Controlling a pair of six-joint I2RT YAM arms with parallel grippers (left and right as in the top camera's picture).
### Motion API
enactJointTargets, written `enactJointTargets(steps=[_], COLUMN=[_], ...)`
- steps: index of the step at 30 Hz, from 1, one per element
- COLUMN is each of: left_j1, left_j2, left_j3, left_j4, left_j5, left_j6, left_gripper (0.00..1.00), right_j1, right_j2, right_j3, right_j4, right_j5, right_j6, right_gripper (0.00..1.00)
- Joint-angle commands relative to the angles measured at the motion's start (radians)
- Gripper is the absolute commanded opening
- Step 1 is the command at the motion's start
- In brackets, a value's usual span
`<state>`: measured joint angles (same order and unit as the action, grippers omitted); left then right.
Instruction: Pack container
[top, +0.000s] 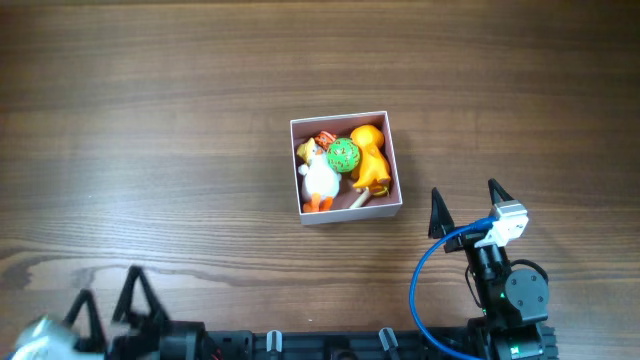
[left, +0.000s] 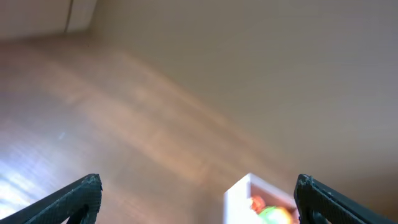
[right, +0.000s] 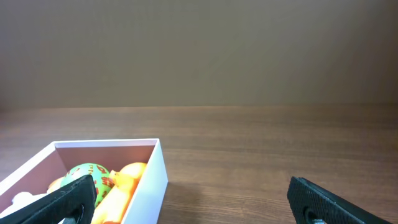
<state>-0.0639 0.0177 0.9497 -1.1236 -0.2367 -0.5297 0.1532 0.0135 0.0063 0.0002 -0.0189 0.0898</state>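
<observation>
Container (top: 352, 212) of toys (top: 342, 156) on the surface (top: 150, 120).
Left fingers (top: 135, 292) spread apart, far from it; right fingers (top: 437, 212) also spread apart, near its corner.

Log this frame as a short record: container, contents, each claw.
container: square, white walls, mid-table
contents: white toy with orange feet, green ball, orange toy, all inside
left claw: open, empty, at the table's near edge, far from the container
right claw: open, empty, just right of the container, not touching it
</observation>
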Motion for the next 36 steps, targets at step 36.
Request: enactJointTargets(steps=[36], left_j1=[0.027], left_j2=[-0.014], left_j3=[-0.898], left_j4=[0.959], left_j5=[0.087], left_j6=[0.396], left_gripper=[1.00], right_j1=[-0.005], right_j2=[-0.009], right_j3=[-0.001], right_j4=[0.004], right_j5=[-0.002], right_j6=[0.018], right_gripper=[1.00])
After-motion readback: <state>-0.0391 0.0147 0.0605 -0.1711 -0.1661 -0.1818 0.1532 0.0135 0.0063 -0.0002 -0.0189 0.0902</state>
